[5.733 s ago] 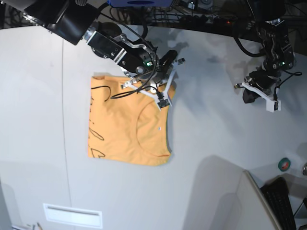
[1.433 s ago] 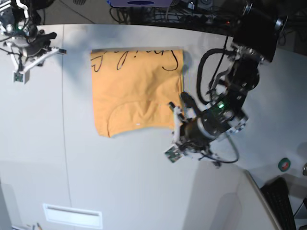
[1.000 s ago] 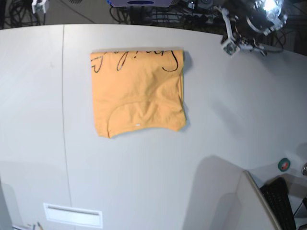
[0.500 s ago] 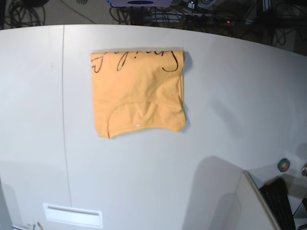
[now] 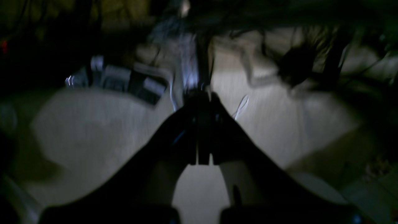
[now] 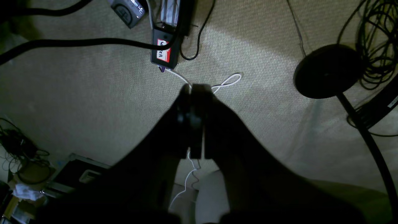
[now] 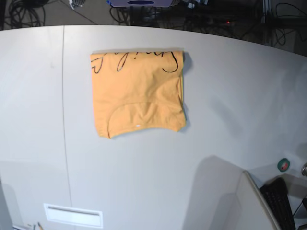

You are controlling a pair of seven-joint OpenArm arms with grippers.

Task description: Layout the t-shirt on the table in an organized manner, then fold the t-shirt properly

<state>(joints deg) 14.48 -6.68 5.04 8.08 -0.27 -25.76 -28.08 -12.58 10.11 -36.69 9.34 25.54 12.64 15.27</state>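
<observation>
orange cotton is seen folded into a near-square packet: the t-shirt lies flat on the pale tabletop, toward the 12 o'clock side of the base view and a little to the 9 o'clock side of centre. black cursive script and a heart outline run along its 12 o'clock edge, and a curved neckline seam is seen near its 6 o'clock edge. a thin dark seam line in the tabletop passes just beside the shirt at 9 o'clock. a green tape roll sits well apart at about 4 o'clock, near a dark keyboard.

only small parts of both arms are seen at the top edge of the base view. in the left wrist view, which is dark and blurred, the left fingers are pressed together, with nothing seen between them. in the right wrist view the right fingers are likewise closed on each other, holding nothing, above beige carpet strewn with a white cord, black cables and a round black stand base.
</observation>
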